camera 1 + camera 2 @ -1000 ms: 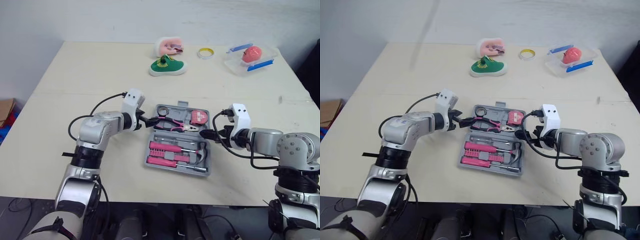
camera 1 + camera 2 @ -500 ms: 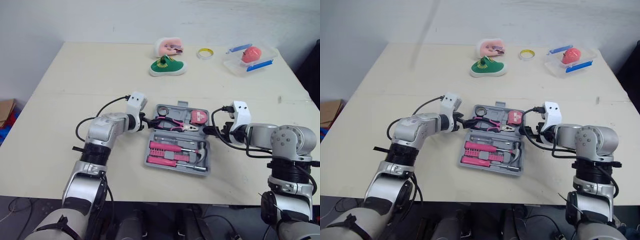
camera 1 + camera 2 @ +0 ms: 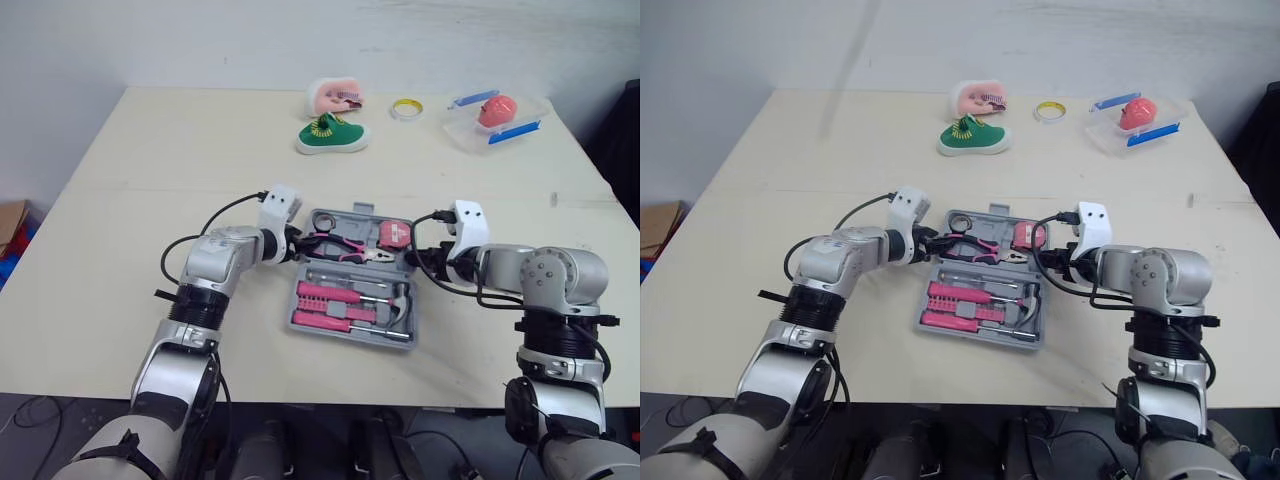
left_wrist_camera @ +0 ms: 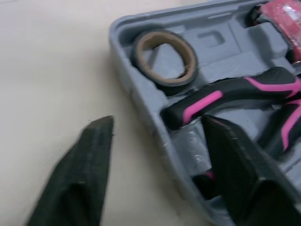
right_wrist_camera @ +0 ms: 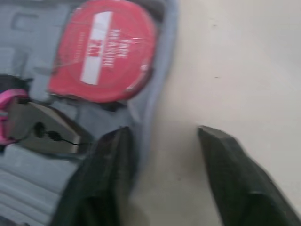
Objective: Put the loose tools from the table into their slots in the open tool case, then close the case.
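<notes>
Open grey plastic tool case lying mid-front on beige worktop — pink-handled pliers and round red tape measure seated in slots. Left gripper at left rim, jaws wide, astride it; right gripper at right rim — jaws likewise parted.

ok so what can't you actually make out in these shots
Left wrist view: pliers head, cut off by the picture edge; slots beneath, hidden by a finger of the left gripper.
Right wrist view: tape measure lettering, blurred.
Eye views: red item in the clear box, too small.
</notes>
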